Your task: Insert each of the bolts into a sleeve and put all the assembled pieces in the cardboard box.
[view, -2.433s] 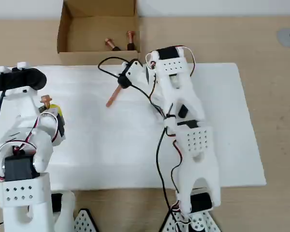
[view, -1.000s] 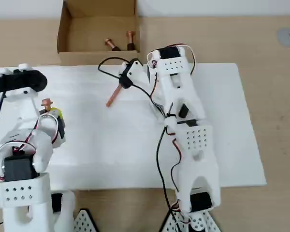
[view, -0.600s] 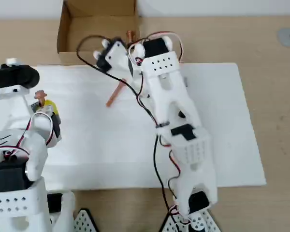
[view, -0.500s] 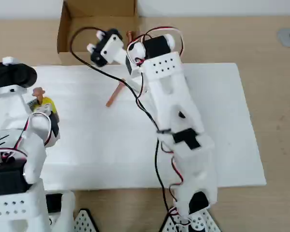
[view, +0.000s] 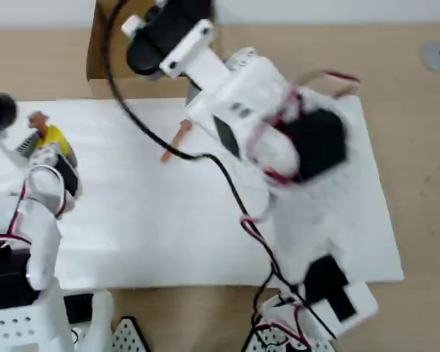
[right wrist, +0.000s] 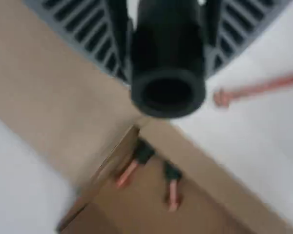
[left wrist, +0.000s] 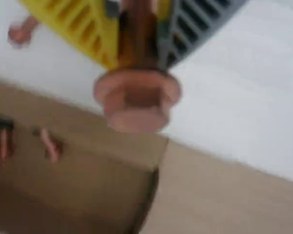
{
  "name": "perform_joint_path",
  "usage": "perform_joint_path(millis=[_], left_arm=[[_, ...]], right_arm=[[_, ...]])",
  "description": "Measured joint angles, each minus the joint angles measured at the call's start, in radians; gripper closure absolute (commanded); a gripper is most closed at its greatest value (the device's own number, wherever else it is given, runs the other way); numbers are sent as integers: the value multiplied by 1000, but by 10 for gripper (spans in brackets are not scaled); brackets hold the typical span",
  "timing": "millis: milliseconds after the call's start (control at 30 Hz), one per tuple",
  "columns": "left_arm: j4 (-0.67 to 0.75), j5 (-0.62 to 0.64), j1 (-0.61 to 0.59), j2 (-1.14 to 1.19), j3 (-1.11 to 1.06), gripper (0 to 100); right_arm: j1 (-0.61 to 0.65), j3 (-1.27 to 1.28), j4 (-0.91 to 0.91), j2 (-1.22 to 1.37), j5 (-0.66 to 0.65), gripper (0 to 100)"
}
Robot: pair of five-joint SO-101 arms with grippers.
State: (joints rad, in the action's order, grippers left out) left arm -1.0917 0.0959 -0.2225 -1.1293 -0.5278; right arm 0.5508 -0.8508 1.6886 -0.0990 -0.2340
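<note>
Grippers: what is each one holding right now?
Left gripper: closed on a bolt.
Right gripper: closed on a sleeve.

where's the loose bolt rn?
High view: the loose bolt lies on the white mat near its far edge, just short of the cardboard box and close beside the right arm. No gripper holds it.

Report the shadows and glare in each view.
High view: the white mat is evenly lit, with no glare or hard shadows. Left wrist view: the bolt in the jaws is softly lit, and the inside of the cardboard box is shaded. Right wrist view: the black sleeve has a dark bore and no hot spots.
</note>
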Motion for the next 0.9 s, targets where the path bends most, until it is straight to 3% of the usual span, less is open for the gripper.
perform_joint_path(millis=[233,433,600,700,900], left_arm=[[138,52,-20,0,0,991],[178,52,-20,0,0,988],[178,52,-20,-35,0,987],[173,52,41,-114,0,990],[118,-54,256,-296,-11,991]], right_arm=[[-26,2,-17,-146,166,989],[37,89,83,-256,163,989],[133,353,87,-377,226,989],[184,571,41,-457,229,989],[189,1048,-285,-637,230,989]])
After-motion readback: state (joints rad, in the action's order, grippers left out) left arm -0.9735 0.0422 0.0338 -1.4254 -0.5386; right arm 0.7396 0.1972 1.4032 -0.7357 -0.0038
